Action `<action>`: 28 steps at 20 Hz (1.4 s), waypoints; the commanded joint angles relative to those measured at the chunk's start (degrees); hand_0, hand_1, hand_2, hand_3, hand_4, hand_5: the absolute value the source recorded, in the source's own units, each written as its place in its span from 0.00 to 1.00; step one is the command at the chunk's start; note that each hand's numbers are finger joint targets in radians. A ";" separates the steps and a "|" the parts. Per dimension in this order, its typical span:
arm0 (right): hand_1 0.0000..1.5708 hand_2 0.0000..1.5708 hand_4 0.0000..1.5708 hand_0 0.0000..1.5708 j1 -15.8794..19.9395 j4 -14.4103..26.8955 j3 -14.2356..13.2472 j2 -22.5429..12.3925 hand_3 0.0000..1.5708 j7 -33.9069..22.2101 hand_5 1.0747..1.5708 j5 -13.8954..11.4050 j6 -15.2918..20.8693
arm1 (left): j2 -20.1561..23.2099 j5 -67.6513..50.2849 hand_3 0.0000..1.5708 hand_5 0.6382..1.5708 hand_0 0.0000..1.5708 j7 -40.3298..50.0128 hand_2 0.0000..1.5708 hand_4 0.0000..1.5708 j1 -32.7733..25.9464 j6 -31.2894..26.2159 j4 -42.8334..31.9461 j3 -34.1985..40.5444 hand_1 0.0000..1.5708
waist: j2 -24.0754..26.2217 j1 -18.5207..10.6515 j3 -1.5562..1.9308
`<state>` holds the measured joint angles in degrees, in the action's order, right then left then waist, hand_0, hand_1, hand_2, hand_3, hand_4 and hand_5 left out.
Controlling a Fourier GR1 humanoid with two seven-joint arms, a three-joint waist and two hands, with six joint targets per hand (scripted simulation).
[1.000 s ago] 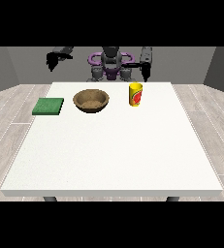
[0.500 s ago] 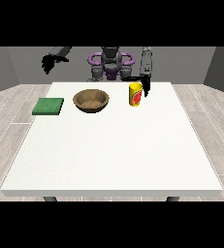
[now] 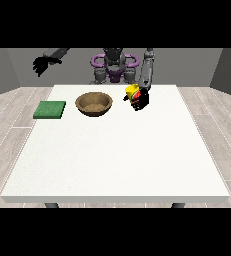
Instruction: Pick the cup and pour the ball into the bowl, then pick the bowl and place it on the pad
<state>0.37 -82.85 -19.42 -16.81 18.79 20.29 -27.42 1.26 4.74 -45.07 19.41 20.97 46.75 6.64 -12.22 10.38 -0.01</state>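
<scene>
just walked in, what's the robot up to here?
The hand at the view's right is at the yellow cup, which looks tilted toward the wooden bowl; whether the fingers have closed round it cannot be told. The hand at the view's left is raised off to the side, beyond the table's edge, holding nothing. The bowl sits on the table between the cup and the green pad, not yet on the pad. No ball is visible.

Even, bright light on the white table (image 3: 117, 155), faint soft shadows, no glare or blur.
</scene>
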 commanded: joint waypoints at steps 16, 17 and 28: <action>0.00 0.00 0.38 0.00 6.42 7.96 -1.42 -4.48 0.00 -13.67 0.99 1.93 4.27 | 10.28 40.03 0.98 0.99 0.81 36.62 1.00 0.75 16.99 20.41 -13.43 -21.23 0.81 | 15.64 -4.30 0.46; 0.00 0.00 0.39 0.00 5.31 7.88 -0.04 -3.52 0.00 -13.37 0.99 0.09 4.76 | 7.95 43.35 0.93 1.00 0.78 40.71 1.00 0.73 18.06 22.05 -15.06 -23.19 0.78 | 16.09 -3.22 0.36; 0.00 0.00 0.41 0.00 6.51 16.60 -2.46 -5.18 0.00 -11.52 0.99 0.60 2.86 | -1.07 61.45 0.79 1.00 0.50 71.51 1.00 0.69 29.52 8.87 -17.57 -35.21 0.50 | 19.38 -6.11 0.08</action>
<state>5.82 -68.64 -21.59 -22.07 5.67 21.00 -23.86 2.90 61.09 16.99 47.01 32.37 28.46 -24.04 7.68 4.11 0.14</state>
